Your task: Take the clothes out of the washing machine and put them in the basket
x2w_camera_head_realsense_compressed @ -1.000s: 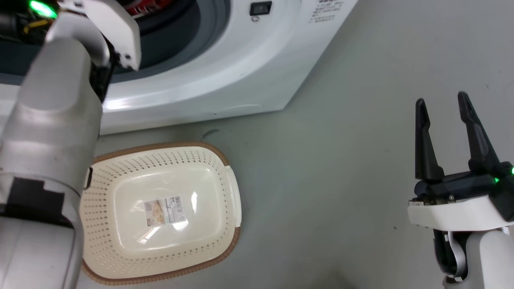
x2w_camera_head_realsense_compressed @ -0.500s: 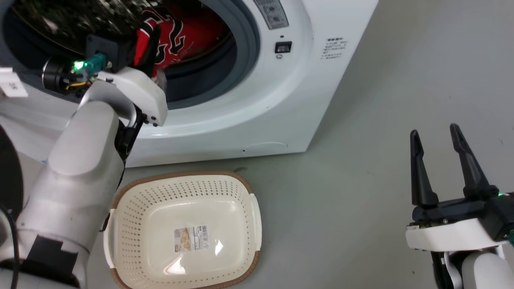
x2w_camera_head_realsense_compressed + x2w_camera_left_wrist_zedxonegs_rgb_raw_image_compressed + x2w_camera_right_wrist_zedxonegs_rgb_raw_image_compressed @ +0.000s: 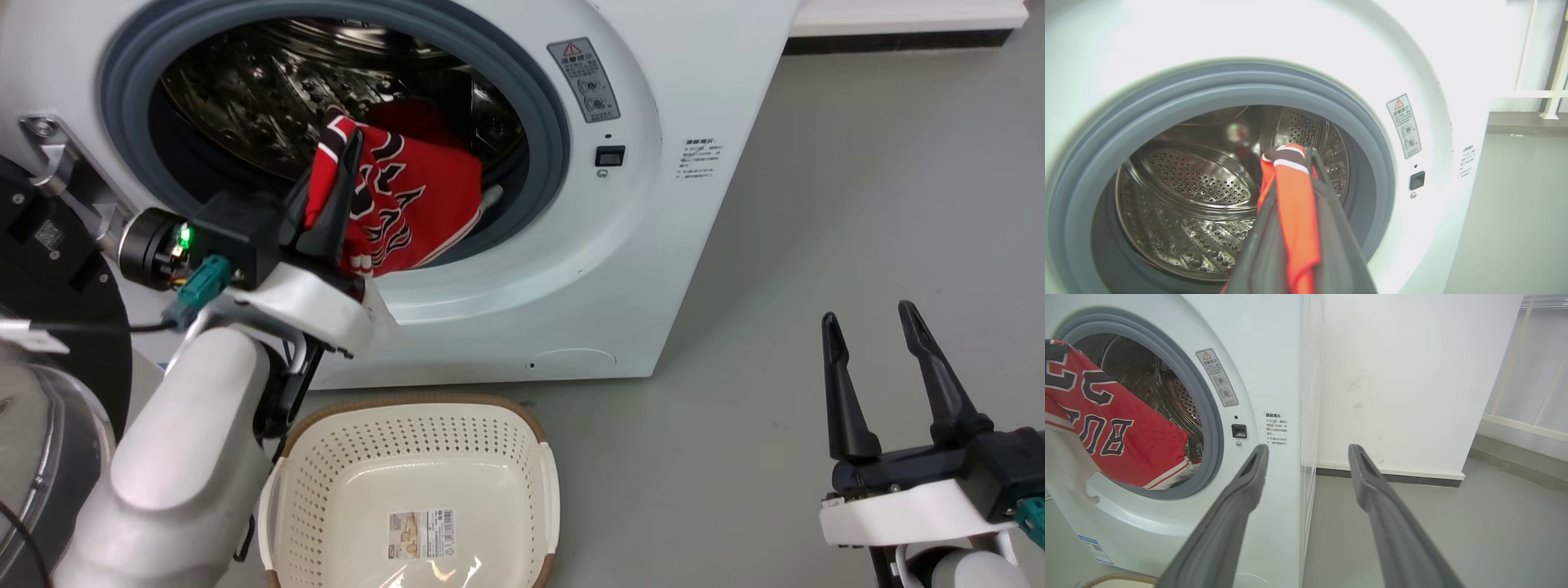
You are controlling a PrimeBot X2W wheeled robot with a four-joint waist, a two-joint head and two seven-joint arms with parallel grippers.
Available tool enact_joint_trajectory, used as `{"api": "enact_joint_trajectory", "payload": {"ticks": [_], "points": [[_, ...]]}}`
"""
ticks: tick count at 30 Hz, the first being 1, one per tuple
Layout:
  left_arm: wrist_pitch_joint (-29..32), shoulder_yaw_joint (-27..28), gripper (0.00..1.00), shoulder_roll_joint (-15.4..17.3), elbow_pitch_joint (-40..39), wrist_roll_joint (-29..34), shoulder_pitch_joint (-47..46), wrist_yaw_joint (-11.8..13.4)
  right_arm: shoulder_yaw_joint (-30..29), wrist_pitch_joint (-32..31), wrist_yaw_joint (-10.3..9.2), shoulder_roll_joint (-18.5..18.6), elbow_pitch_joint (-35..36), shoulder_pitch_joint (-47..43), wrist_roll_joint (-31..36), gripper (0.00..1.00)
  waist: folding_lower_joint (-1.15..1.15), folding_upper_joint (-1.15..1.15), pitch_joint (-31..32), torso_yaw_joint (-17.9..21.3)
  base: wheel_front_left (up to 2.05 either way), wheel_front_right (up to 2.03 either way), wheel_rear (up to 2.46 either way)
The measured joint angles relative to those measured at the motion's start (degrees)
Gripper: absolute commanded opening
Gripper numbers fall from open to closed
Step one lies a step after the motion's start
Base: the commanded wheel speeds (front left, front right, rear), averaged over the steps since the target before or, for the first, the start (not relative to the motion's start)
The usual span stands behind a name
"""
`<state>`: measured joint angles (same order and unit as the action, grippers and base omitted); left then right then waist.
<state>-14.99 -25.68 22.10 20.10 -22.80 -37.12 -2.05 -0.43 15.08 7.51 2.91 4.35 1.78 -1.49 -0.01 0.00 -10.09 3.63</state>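
Now that the left hand (image 3: 339, 153), clenched on the red jersey (image 3: 412, 208), has drawn it out to the washing machine (image 3: 653, 245) door seal (image 3: 549, 110), the basket (image 3: 412, 407) below comes next; the right hand (image 3: 867, 314) waits released.

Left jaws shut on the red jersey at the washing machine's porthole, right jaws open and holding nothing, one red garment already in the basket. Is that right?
Not quite. The head view shows the basket empty, bare but for the label sticker on its bottom. The rest stands: left jaws shut on the red jersey at the porthole of the washing machine, right jaws open and holding nothing.
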Motion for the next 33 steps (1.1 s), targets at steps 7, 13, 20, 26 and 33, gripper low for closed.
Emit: {"api": "enact_joint_trajectory", "payload": {"ticks": [7,13,20,26,33], "points": [[2.07,0.67,0.00,3.00,-13.69,-0.07,7.01,3.35,-0.34,0.00,0.00,0.00,-0.31,-1.30,0.04,1.00,0.00,0.00,2.09,-1.22,0.00,0.00,0.00],[4.55,1.83,0.00,5.49,-23.83,-0.02,11.88,6.56,-0.11,0.00,0.00,0.00,-0.52,-1.96,0.04,1.00,0.01,0.00,2.88,-1.68,0.00,0.00,0.00],[6.36,1.48,0.00,6.66,-30.59,0.44,15.90,8.57,0.07,0.00,0.00,0.00,-0.59,-2.03,0.04,1.00,0.01,0.00,2.89,-1.81,0.00,0.00,0.00],[6.82,-0.44,0.00,6.56,-29.87,0.42,18.97,8.67,0.00,0.00,0.00,0.00,-0.47,-1.70,0.04,1.00,0.01,0.00,1.32,-1.53,0.00,0.00,0.00],[4.95,-3.24,0.00,3.78,-23.20,-1.37,20.74,7.01,-0.94,0.00,0.00,0.00,0.08,0.26,0.04,1.00,0.01,0.00,-2.55,-1.07,0.00,0.00,0.00]]}}
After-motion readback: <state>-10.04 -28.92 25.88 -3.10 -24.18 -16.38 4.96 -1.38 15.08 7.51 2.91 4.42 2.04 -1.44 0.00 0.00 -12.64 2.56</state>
